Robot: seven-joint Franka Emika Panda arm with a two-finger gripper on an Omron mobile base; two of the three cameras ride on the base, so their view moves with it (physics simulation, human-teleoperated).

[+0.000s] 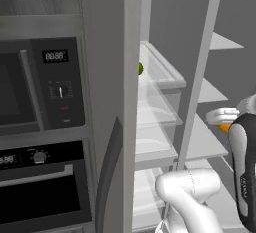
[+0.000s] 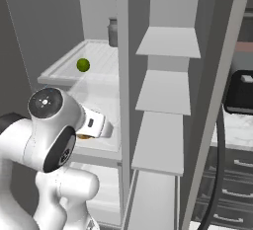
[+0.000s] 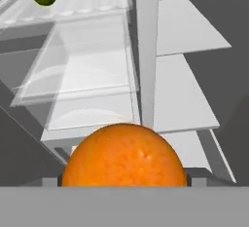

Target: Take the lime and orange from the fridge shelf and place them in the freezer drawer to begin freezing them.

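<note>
Open fridge beside built-in ovens [image 1: 40, 127], translucent fridge shelf [image 2: 64, 73] upper left holds the lime [image 2: 83, 65] with a dark jar [image 2: 112, 32] far behind, gripper [image 3: 124, 179] out front of the lower shelves clamped on the orange [image 3: 124, 155].

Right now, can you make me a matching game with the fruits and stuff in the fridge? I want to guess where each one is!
Things:
1. orange
2. lime
3. jar
4. oven clock

Places:
A. at the back of the top glassy fridge shelf
B. held in the gripper
C. outside the fridge, on the dark panel to its left
D. on the glassy fridge shelf, near its front

Pairs: 1-B, 2-D, 3-A, 4-C
</note>
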